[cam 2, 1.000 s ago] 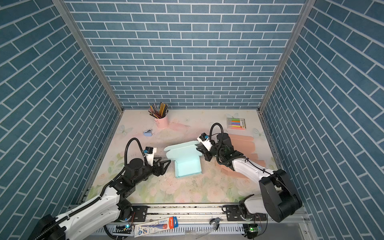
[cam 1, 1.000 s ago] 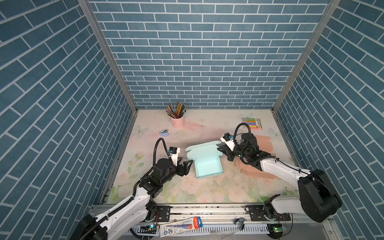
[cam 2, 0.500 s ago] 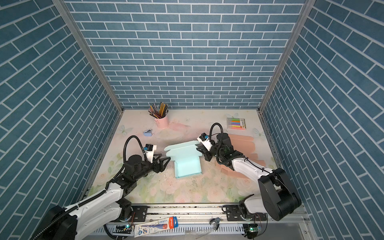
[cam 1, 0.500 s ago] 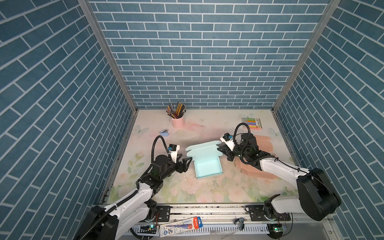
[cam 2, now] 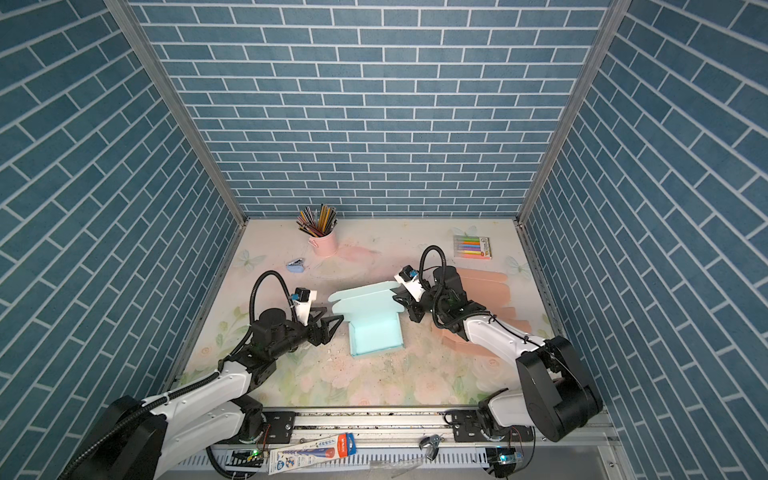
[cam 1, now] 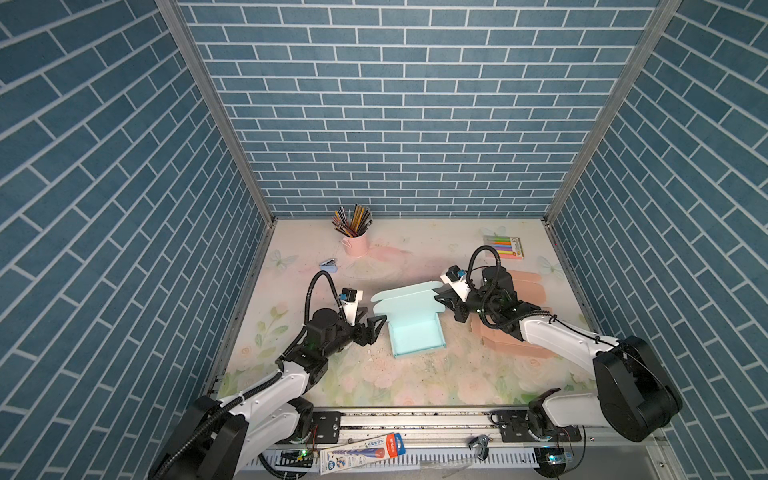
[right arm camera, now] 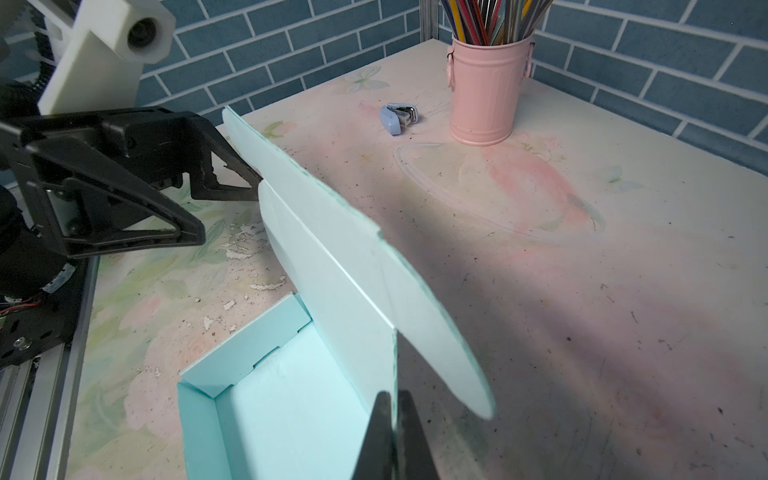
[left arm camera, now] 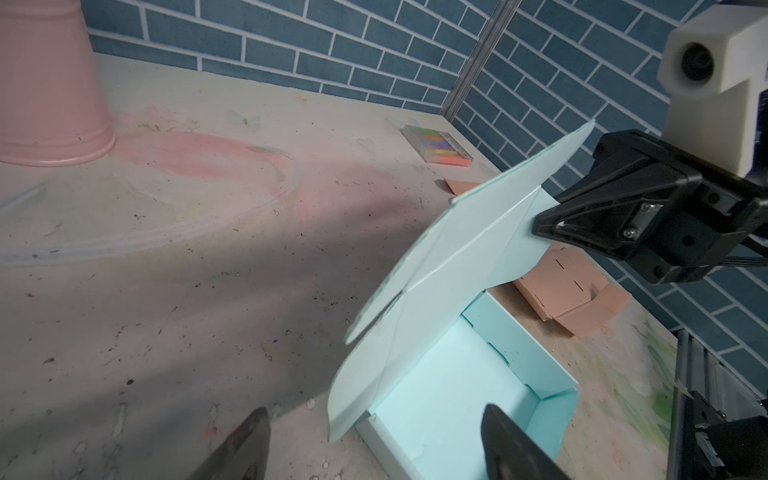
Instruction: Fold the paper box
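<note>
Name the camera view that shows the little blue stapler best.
The right wrist view: the stapler lies close and sharp beside the pink pencil cup, its metal mouth visible. Both top views show the stapler only as a tiny blue speck near the cup. The left wrist view leaves it out.

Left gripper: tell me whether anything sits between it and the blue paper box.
Nothing visible does. The left gripper stands open just beside the left wall of the blue paper box, with only bare table in the small gap. The box's own raised lid is the part nearest its fingers.
</note>
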Motion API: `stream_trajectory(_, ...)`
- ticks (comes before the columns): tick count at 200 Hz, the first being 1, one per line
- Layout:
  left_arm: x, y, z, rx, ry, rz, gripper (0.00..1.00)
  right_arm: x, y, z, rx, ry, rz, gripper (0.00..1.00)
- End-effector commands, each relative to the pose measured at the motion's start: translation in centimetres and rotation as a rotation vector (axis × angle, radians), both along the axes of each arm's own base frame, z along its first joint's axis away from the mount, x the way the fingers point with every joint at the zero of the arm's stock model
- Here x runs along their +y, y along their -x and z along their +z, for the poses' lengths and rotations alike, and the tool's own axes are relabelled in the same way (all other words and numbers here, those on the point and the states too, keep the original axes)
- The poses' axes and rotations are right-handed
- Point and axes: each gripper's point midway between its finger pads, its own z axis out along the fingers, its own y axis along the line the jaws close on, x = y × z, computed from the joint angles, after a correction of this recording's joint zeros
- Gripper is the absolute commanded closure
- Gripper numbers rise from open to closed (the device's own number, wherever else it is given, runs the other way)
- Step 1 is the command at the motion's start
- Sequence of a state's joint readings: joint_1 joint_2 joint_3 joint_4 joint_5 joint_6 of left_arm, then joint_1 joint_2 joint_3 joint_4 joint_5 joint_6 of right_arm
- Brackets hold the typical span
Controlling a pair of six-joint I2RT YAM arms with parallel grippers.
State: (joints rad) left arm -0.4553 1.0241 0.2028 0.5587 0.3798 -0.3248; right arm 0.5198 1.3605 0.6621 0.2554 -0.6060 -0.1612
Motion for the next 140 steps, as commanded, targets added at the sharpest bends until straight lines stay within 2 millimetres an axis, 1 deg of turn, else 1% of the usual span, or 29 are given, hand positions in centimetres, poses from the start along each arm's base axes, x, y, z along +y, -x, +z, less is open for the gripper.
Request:
stream_trajectory(1,-0.08,-0.57,1.1,-0.048,0.013,-0.004,0.2,-0.05,0.12,-0.06,0.005,-0.003,0.001,1.0)
stream_trajectory(40,-0.04,-0.61,1.17,-0.055,0.015,-0.01,0.2,-0.02,0.03,-0.22,0.011,-0.001,-0.001,1.0)
stream_trajectory(95,-0.27,-0.67,0.92,-0.053,0.014,-0.022,0.27,-0.02,0.05,-0.22,0.011,0.002,-0.002,1.0)
stream_trajectory(126,-0.39,-0.76,0.74,-0.04,0.008,-0.027,0.31,0.02,0.26,0.31,-0.001,-0.01,0.002,1.0)
stream_trajectory(140,-0.31,-0.78,0.58,-0.039,0.004,-0.024,0.32,0.02,0.33,0.2,0.001,-0.012,0.005,1.0)
